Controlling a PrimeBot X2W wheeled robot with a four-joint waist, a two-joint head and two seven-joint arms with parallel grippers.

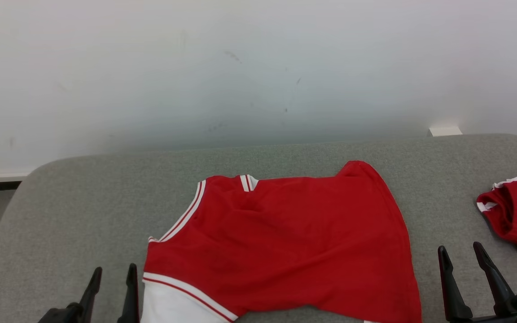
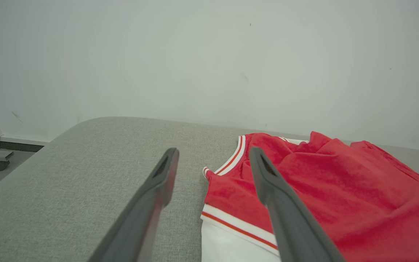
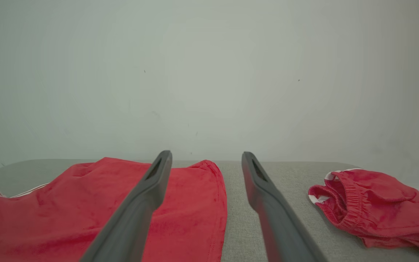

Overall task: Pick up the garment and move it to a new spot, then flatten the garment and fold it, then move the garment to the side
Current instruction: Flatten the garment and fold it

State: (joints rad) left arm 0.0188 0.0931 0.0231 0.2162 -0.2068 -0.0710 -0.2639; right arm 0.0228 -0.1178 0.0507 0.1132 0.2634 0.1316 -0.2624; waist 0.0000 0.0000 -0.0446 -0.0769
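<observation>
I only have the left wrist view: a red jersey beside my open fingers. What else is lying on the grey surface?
Observer: A second red garment, crumpled and with an elastic waistband, lies at the far right, apart from the jersey.
Operator: And where is my other gripper?
Observer: The right gripper stands open between the jersey's right edge and that second garment, holding nothing.

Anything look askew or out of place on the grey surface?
The red jersey lies askew and wrinkled, its far edge bunched rather than flat. A second red garment sits crumpled in a heap at the right.
</observation>
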